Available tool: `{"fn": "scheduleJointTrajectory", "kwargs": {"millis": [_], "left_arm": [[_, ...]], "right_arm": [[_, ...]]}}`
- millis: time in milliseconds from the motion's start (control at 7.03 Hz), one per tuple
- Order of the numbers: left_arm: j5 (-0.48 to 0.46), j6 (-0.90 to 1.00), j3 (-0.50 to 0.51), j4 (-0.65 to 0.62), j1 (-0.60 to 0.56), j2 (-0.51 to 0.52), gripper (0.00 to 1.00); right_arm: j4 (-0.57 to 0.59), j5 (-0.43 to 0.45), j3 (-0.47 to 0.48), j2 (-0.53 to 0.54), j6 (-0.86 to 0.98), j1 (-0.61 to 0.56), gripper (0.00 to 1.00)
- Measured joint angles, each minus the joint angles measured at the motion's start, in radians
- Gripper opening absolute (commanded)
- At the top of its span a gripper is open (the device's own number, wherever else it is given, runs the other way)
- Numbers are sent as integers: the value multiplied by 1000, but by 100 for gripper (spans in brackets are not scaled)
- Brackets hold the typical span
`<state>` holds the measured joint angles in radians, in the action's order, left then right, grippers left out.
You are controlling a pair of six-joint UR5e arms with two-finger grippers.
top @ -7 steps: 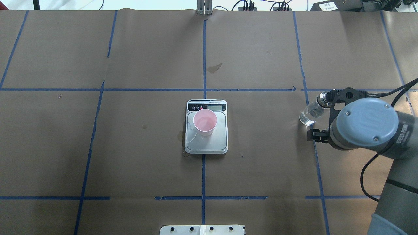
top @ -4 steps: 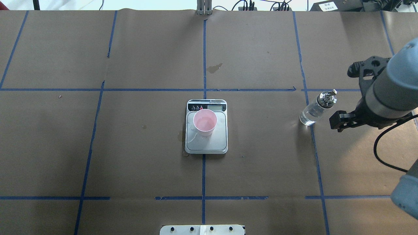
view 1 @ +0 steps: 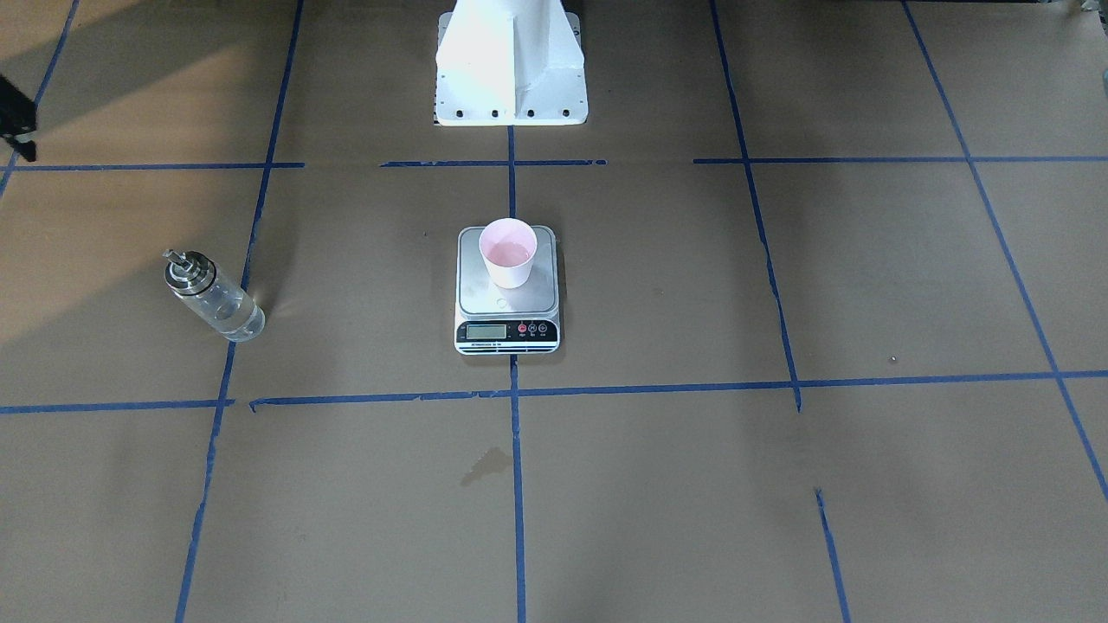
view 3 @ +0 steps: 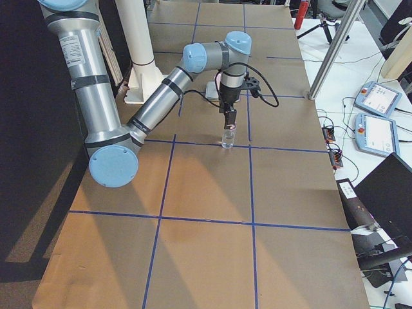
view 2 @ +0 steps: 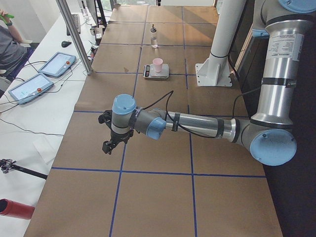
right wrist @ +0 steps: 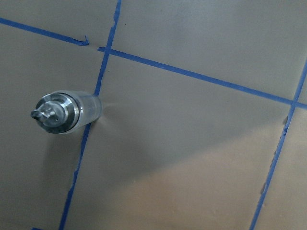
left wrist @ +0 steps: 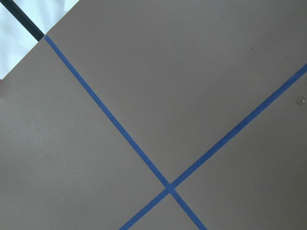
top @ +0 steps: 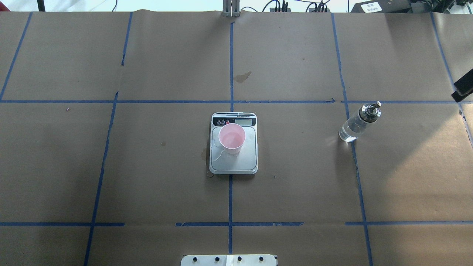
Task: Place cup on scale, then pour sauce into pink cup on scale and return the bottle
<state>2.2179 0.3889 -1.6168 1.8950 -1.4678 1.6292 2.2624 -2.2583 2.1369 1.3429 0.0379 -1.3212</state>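
I see the cup (top: 232, 138) on the scale (top: 244, 159); the bottle (top: 354, 126) stands alone, well apart. I can't tell whether the left gripper (view 2: 107, 145) is clenched; the right gripper (view 3: 228, 122) is not.

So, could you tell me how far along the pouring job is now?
Done: the cup sits on the scale with liquid inside, and the bottle stands free on the table. In hand: nothing; the right gripper is clear of it. Remaining: nothing apparent.

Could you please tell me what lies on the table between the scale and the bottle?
Nothing: the overhead view shows only bare brown paper between the scale and the bottle, and the front-facing view agrees.
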Motion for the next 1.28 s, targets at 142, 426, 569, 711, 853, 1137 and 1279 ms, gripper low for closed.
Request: {"fn": "scheduleJointTrajectory", "kwargs": {"millis": [142, 426, 569, 711, 853, 1137, 1279], "left_arm": [[1, 1, 1, 1, -1, -4, 100], [1, 2, 1, 1, -7, -10, 100], [1, 2, 3, 0, -15, -12, 100], [0, 0, 7, -4, -22, -14, 100], [0, -4, 12, -13, -29, -20, 100], [10, -6, 14, -77, -53, -36, 100], [27, -3, 13, -132, -67, -40, 100]], "right_arm": [[-23, -19, -103, 9, 189, -90, 100], [-181, -11, -307, 29, 347, -167, 100], [-295, -2, -394, 52, 358, -177, 100], [-406, 3, -472, 74, 339, -181, 100], [-487, 3, -529, 95, 285, -182, 100], [-584, -2, -566, 140, 176, -182, 100], [-606, -3, -569, 152, 142, -182, 100]]}}
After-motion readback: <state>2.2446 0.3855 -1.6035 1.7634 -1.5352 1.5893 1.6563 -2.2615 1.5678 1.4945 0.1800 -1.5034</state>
